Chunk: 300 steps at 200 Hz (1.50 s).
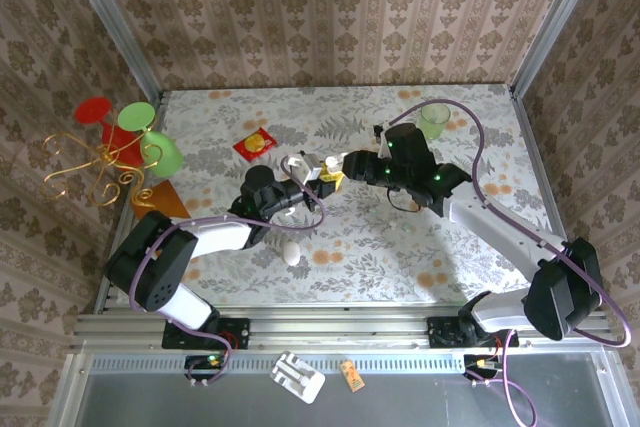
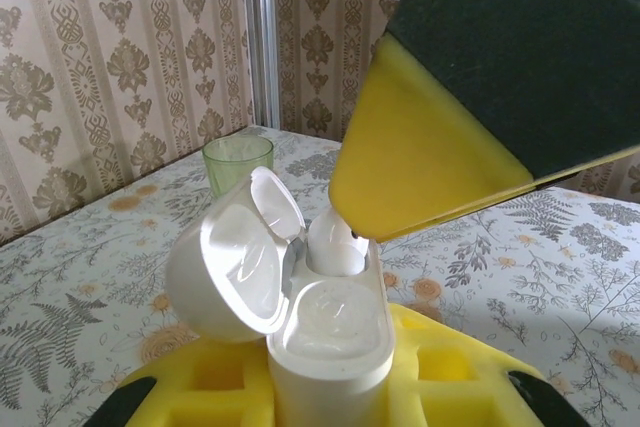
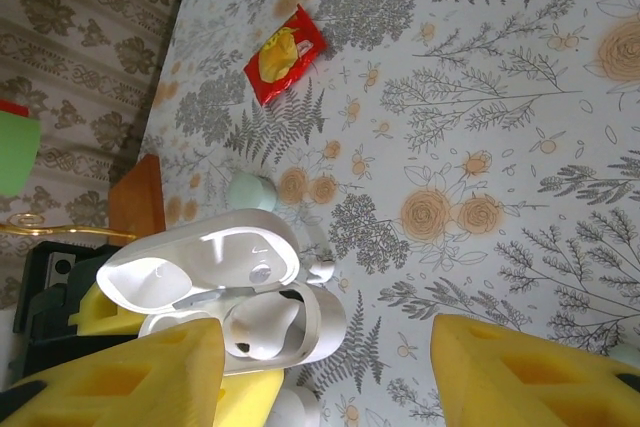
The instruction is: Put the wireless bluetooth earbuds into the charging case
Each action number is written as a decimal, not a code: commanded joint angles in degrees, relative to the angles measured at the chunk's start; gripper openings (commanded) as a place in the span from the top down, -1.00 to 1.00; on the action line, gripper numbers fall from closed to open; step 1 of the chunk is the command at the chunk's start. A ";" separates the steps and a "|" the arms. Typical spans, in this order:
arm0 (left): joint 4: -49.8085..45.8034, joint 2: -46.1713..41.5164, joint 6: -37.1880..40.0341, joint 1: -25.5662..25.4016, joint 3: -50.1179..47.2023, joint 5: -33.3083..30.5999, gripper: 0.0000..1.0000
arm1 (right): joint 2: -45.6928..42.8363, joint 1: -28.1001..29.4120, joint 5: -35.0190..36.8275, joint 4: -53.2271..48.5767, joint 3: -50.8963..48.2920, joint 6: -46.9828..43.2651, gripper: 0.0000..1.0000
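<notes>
My left gripper [image 2: 330,392] is shut on the charging case [image 2: 330,347], a white box held upright between yellow pads, with its lid [image 2: 225,267] swung open to the left. One earbud [image 2: 335,242] sits in the far slot and the near slot [image 2: 335,312] is bare. A yellow finger [image 2: 420,157] of my right gripper hangs just above that earbud. In the right wrist view the open case [image 3: 210,262] lies by the left finger [image 3: 130,377]. A second earbud [image 3: 318,267] lies on the table beside it. The right gripper [image 3: 330,387] stands open, holding nothing. From above, both grippers [image 1: 300,187] [image 1: 335,175] meet mid-table.
A white egg-shaped oval [image 1: 291,254] lies near the left arm. A pale green disc [image 3: 250,190] and a red packet [image 3: 285,52] sit beyond the case. A green cup [image 1: 434,119] stands at the back right, an orange block [image 1: 160,202] and a wire stand [image 1: 100,152] at the left.
</notes>
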 commanded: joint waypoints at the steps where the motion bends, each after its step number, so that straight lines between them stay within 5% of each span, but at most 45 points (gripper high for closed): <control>1: 3.44 -1.95 0.41 1.26 -0.64 -0.12 1.00 | -3.09 0.15 -1.08 4.38 -2.15 -0.36 -0.17; 53: -6.21 -8.13 6.87 2.78 -0.40 -5.63 1.00 | -14.10 -0.04 6.10 11.63 -11.64 -1.95 -0.99; 117: -15.74 -19.62 11.18 5.01 -0.02 -8.70 1.00 | -7.79 -0.35 0.15 15.16 -14.31 1.64 -1.00; 188: -19.23 -28.06 11.48 5.28 0.44 -8.03 1.00 | 15.81 5.55 -3.42 11.07 -1.68 5.73 -0.83; 266: -19.31 -29.64 11.64 4.90 -0.05 -7.95 1.00 | 40.05 11.66 -3.92 -3.83 21.43 9.47 -0.23; 300: -19.30 -29.58 12.06 4.71 -0.53 -8.43 1.00 | 46.17 12.12 -5.84 -7.17 28.05 9.71 -0.12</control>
